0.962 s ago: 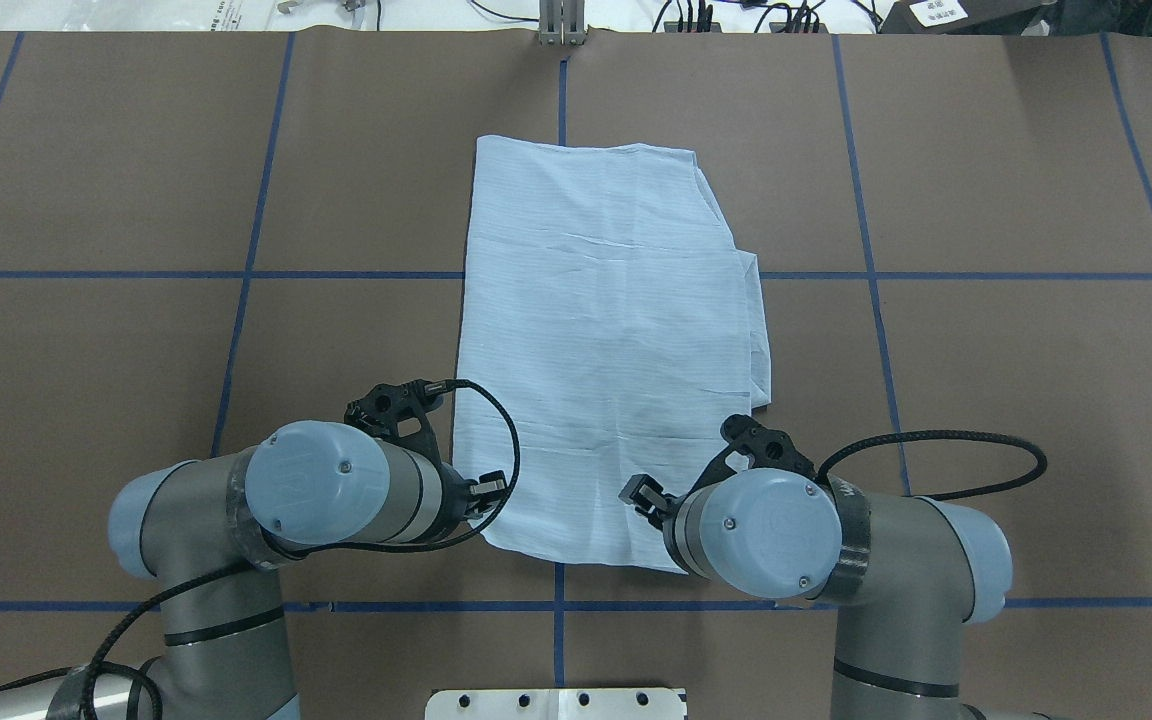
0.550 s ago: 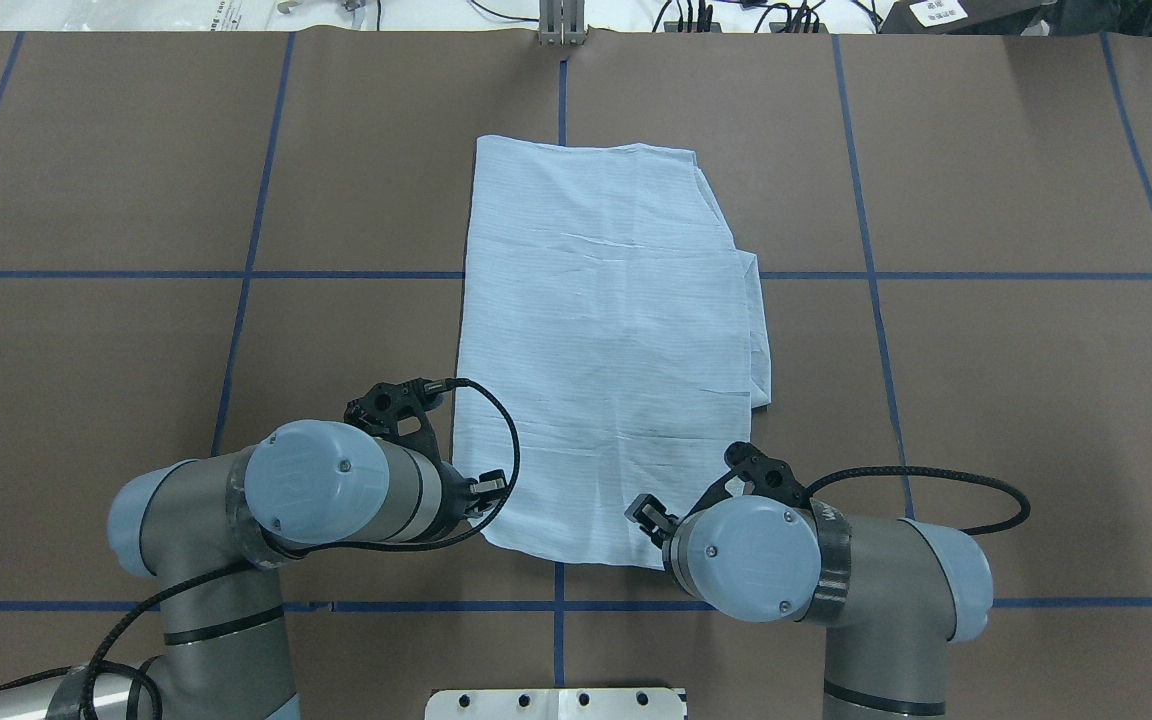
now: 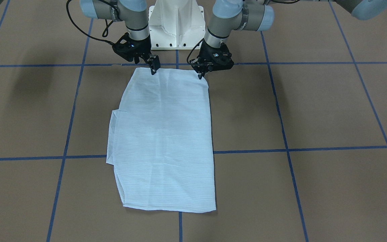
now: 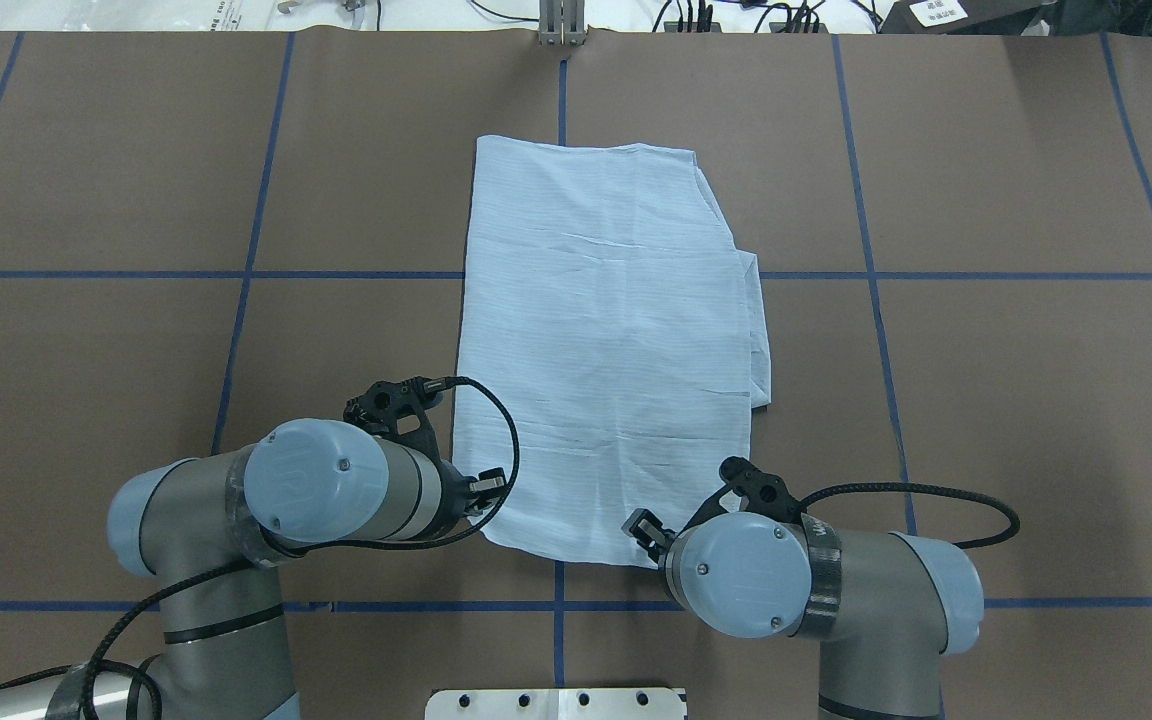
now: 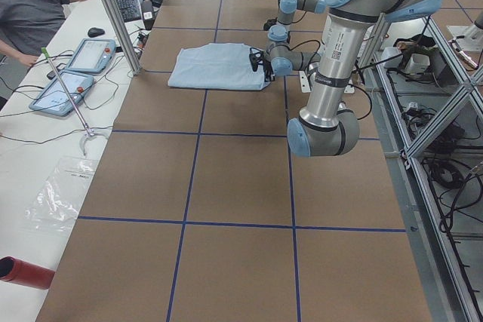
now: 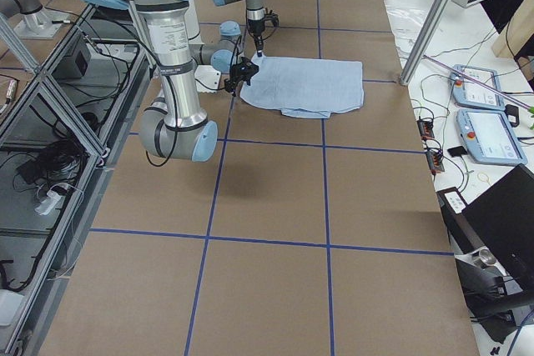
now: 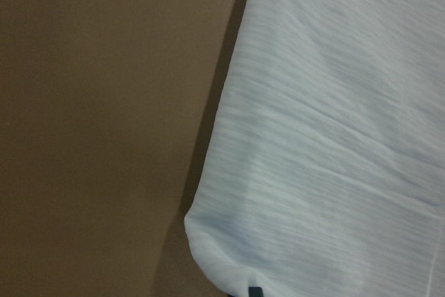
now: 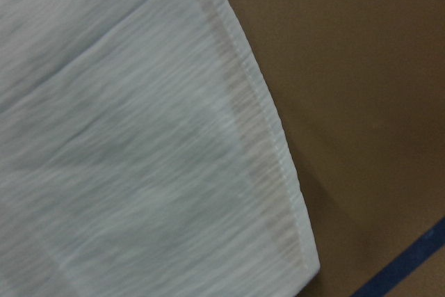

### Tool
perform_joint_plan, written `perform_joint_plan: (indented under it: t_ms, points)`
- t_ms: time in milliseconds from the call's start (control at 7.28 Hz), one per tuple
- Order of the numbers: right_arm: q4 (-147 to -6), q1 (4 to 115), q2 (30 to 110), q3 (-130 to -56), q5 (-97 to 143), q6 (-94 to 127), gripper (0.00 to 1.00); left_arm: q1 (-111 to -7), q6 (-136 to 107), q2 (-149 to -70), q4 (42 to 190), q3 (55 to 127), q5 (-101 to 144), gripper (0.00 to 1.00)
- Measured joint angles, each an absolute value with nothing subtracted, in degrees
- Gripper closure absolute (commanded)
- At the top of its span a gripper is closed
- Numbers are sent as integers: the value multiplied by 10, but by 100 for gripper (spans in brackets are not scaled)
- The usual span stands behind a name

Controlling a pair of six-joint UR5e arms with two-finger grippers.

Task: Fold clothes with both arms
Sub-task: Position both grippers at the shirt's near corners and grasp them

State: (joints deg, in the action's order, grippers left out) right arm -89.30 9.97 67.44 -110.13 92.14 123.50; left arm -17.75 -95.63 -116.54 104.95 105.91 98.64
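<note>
Two black grippers stand over the pale-blue shirt (image 4: 606,330) at the end nearest the robot's base. The left gripper (image 4: 489,488) is at one near corner and the right gripper (image 4: 642,525) is just inside the other. We read this as the set-up for a lengthwise fold. With a hold on both near corners, that short edge could be lifted level and carried toward the far edge.

The shirt lies flat on the brown table (image 4: 986,400), near its middle, already narrowed to a long panel. One long side is straight and clean. On the other, tucked layers stick out a little past the top layer, so that side is likely thicker.

The cloth looks thin and limp, with faint fine stripes and a few shallow creases across it. The right wrist camera shows a stitched hem (image 8: 257,137) running to a crisp corner. The left wrist camera shows a soft, rounded folded corner with a dark fingertip (image 7: 256,291) at its edge.

We cannot tell whether the left pair of fingers has pinched the fabric or is only poised over it. The arms hide the tips from above, and the front view is too small to settle it.
</note>
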Motion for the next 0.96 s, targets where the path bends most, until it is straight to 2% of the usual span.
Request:
perform_joint_plan:
  t_ms: [412,550,687,962]
  points:
    - [-893,97,674,-1091,916,1235,2,-178,-956,-1169,1049,1059,987,100]
    - [-893,96,674,-1090,914,1235,8,-178,-956,-1169,1050,1058,987,100]
    - [-893,95,674,-1090,914,1235,18,-178,-956,-1169,1050,1058,987,100]
    - [-893,91,674,-1091,913,1235,53,-178,-956,-1169,1049,1058,986,100]
